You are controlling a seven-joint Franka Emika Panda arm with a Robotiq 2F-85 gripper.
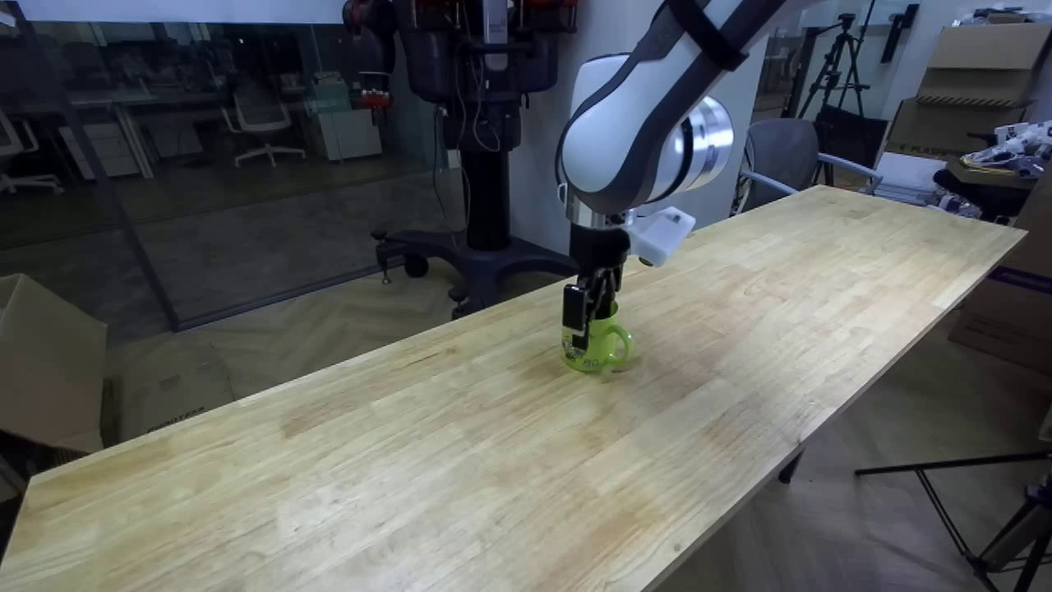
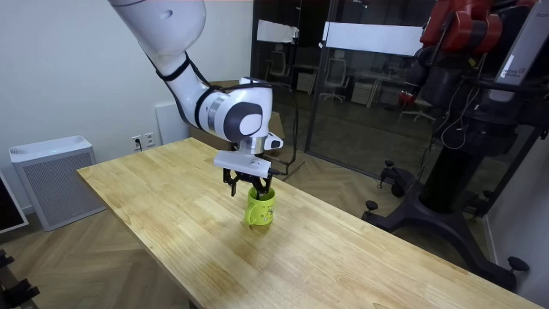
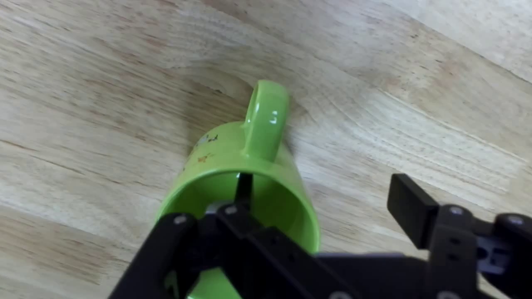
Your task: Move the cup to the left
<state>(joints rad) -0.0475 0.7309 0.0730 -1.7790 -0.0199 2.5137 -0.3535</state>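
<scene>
While the gripper [image 3: 326,199] holds its fingers [image 3: 417,216] apart astride one wall [image 3: 286,166], the cup [image 3: 224,149] stands upright on the table [image 3: 415,104].
In the wrist view one finger [image 3: 244,189] dips inside, the other hangs outside near three o'clock, handle [image 3: 268,118] near twelve; likely best: close gently on that three-o'clock wall, keep off the handle, check the pinch, then carry left.

The mug [image 2: 261,209] is smooth and glossy, the tabletop [image 1: 493,436] grained wood with a soft sheen, the gripper [image 2: 245,195] mostly matt, the arm shell [image 2: 188,89] smooth and plastic-looking.
</scene>
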